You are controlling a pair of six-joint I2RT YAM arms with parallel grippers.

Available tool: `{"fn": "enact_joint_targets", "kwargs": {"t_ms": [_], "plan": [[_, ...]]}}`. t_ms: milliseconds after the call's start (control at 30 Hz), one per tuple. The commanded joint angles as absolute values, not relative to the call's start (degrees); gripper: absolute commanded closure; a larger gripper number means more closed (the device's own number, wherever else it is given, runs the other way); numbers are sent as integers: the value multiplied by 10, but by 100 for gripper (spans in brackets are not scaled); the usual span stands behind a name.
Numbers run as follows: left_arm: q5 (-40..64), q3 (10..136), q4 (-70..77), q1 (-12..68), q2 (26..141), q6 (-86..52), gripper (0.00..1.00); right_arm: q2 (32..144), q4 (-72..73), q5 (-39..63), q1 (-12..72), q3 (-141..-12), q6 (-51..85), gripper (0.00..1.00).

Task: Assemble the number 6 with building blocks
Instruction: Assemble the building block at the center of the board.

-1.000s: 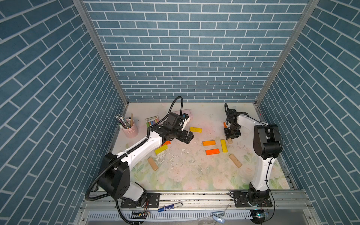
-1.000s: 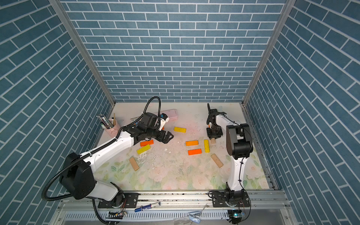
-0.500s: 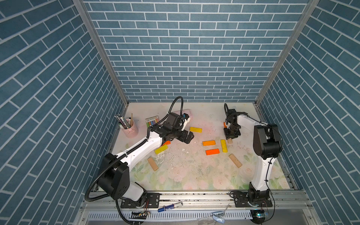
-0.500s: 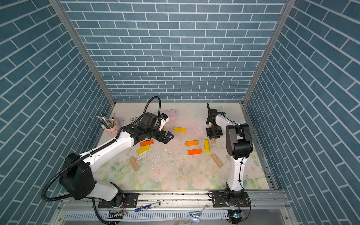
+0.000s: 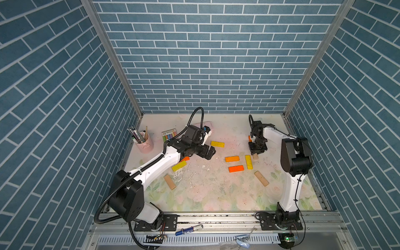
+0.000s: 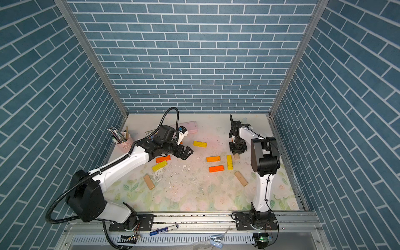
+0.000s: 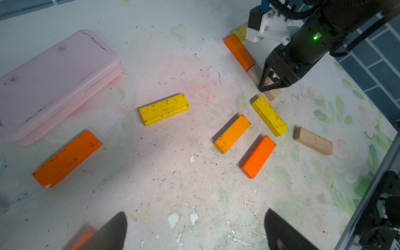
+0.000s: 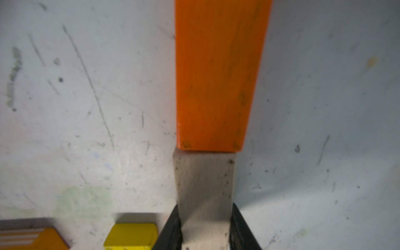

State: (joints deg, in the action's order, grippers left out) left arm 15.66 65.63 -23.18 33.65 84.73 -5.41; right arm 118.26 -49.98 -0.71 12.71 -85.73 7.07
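Scuffed, floral-printed tabletop (image 5: 205,194), strewn with flat-lying orange, yellow and tan building blocks (image 5: 236,168), one tan block (image 8: 205,184) butted end-on against an orange block (image 8: 216,75); toward the back, pink case (image 7: 54,82), chalk pack (image 5: 169,135), cup of pens (image 5: 145,144).

A pink case (image 7: 54,82) lies near a chalk pack (image 5: 169,135) and a pink cup (image 5: 146,145) holding pens (image 5: 134,134).

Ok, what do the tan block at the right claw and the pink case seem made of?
The tan block: apparently bare wood, matte, faint grain showing, no paint. The pink case: probably moulded plastic, smooth with a slight sheen, rounded corners, a lid seam, dark scuffs.
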Motion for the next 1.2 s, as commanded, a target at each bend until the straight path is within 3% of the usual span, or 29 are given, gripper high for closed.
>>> {"fn": "enact_joint_targets", "kwargs": {"t_ms": [0, 1167], "plan": [[154, 653, -225, 341, 834, -52, 1, 1218, -505, -22, 127, -857, 67, 68], [154, 653, -224, 343, 834, -52, 1, 1230, -508, -1, 137, -866, 108, 68]]}}
